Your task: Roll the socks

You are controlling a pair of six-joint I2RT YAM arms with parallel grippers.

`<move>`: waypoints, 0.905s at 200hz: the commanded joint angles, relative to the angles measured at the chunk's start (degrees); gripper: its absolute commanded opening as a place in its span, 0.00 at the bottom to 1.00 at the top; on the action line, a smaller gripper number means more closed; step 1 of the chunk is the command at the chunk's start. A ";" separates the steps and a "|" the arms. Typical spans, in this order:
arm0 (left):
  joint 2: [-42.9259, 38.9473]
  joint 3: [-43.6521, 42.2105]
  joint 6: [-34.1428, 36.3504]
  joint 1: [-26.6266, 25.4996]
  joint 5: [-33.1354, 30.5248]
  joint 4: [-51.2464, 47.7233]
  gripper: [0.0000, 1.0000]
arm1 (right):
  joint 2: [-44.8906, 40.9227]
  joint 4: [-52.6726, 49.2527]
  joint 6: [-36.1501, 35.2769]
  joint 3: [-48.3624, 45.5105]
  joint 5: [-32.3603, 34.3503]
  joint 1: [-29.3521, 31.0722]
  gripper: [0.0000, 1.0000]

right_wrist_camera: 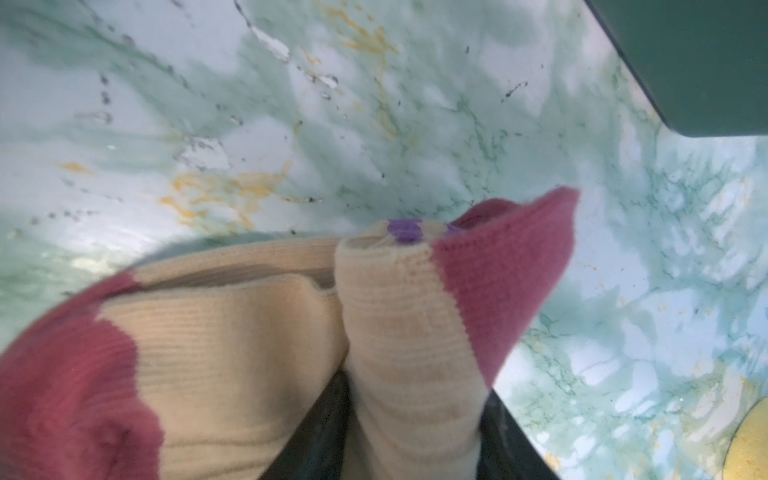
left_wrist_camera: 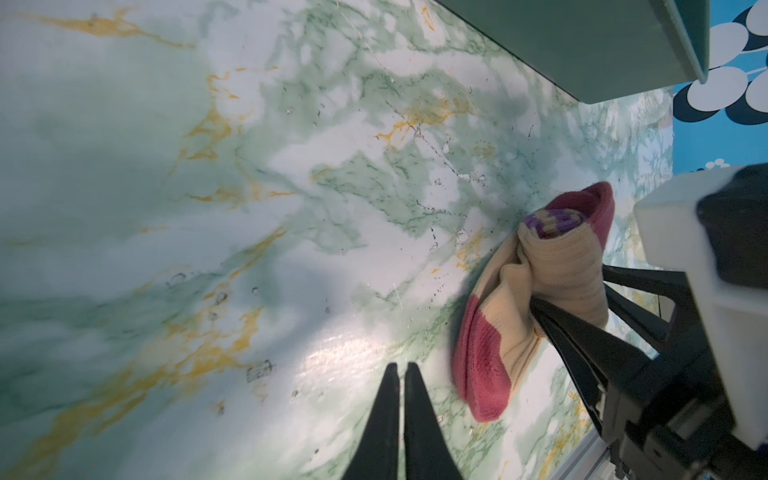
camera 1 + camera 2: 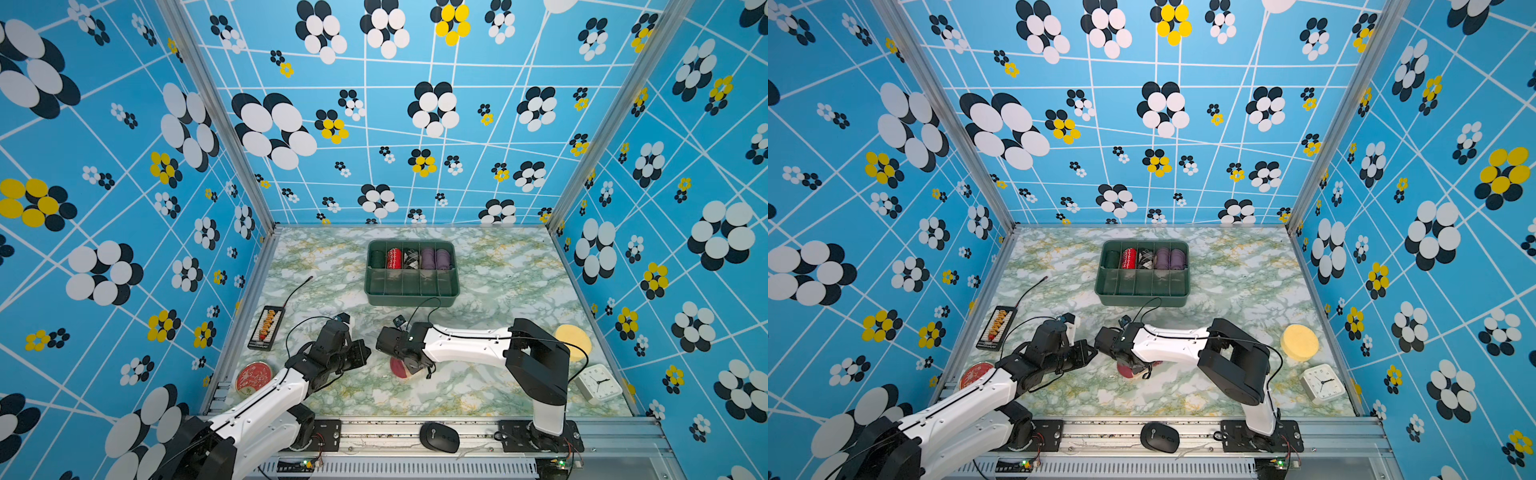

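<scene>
The socks (image 3: pixel 401 369) (image 3: pixel 1128 372) lie on the marble table in front of the middle, mostly hidden under my right wrist in both top views. In the wrist views the socks (image 2: pixel 552 266) (image 1: pixel 249 353) form a tan ribbed roll with a maroon end and a purple stripe, and loose tan and maroon fabric trails beside it. My right gripper (image 3: pixel 411 365) (image 3: pixel 1136 368) (image 2: pixel 571 286) (image 1: pixel 415 415) straddles the roll, a black finger against each side. My left gripper (image 3: pixel 368 353) (image 3: pixel 1094 351) (image 2: pixel 400 368) is shut and empty, just left of the socks, not touching them.
A green divided tray (image 3: pixel 411 293) (image 3: pixel 1142 297) holding several rolled pairs stands behind the grippers. A black abacus (image 3: pixel 266 328) and a red round tin (image 3: pixel 253 376) sit at the left edge. At the right sit a yellow sponge (image 3: pixel 575 340) and a white clock (image 3: pixel 598 382). A black mouse (image 3: pixel 439 437) rests on the front rail.
</scene>
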 commanded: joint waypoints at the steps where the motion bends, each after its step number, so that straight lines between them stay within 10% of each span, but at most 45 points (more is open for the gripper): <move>1: 0.53 -1.04 -0.75 0.40 1.47 1.62 0.08 | -1.43 1.37 1.08 -0.94 -1.27 0.81 0.49; 89: -0.49 -2.67 -9.10 -11.91 -5.98 9.36 0.01 | -4.02 2.63 0.91 -1.60 0.17 1.34 0.50; 181: 6.54 -1.57 -9.36 -13.98 -7.59 14.34 0.00 | -4.75 5.76 -0.19 -3.39 -2.33 1.66 0.49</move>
